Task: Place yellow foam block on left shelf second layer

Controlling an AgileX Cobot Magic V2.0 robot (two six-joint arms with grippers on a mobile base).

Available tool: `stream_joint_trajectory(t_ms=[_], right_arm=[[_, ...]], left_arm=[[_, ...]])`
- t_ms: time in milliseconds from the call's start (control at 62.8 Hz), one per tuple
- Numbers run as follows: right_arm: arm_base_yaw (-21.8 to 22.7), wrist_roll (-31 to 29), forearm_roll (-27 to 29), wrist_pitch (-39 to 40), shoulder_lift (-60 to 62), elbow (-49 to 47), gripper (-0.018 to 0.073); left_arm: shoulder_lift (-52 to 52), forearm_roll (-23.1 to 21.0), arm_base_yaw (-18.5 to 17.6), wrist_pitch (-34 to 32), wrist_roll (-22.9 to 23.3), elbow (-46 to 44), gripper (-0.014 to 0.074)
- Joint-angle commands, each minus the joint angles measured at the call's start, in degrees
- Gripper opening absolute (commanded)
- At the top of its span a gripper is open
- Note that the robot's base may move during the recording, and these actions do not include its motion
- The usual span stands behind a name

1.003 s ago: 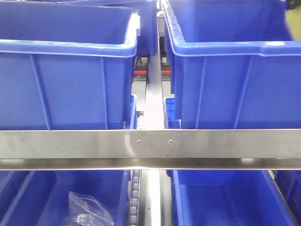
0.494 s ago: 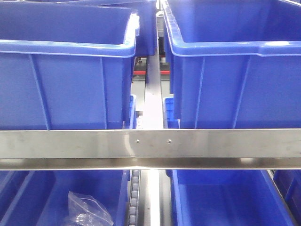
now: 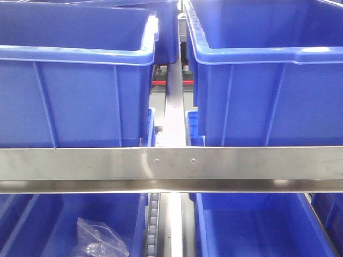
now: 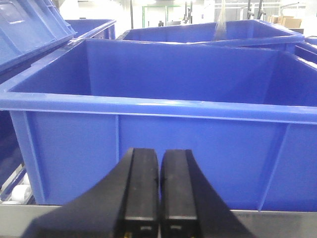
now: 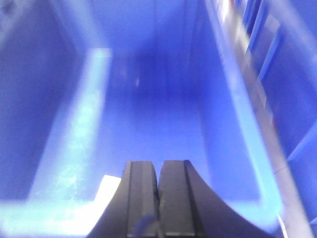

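Jaws: left gripper (image 4: 159,191) together, empty | right gripper (image 5: 158,198) together over blue bin (image 5: 148,124) (blurred) | yellow foam block unseen

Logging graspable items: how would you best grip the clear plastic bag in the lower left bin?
Probably pinch the raised crumpled fold of the clear plastic bag, reaching down from the front beneath the steel rail. It lies slack in the blue bin, offering no rigid edge.
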State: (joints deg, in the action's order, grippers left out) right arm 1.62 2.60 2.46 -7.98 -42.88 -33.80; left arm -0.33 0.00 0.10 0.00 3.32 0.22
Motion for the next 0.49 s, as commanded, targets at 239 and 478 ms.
stream_joint_trajectory(t_ms=[239, 478], right_arm=[[0.3, -1.5, 0.0, 8.0, 23.5, 18.4, 0.0055], [0.3, -1.5, 0.0, 8.0, 32.8, 23.3, 0.0055]], left_arm=[[-1.0, -0.3, -0.1, -4.6, 0.2, 1.5, 0.0124], [-1.0, -0.3, -0.1, -4.6, 0.2, 1.5, 0.0124]])
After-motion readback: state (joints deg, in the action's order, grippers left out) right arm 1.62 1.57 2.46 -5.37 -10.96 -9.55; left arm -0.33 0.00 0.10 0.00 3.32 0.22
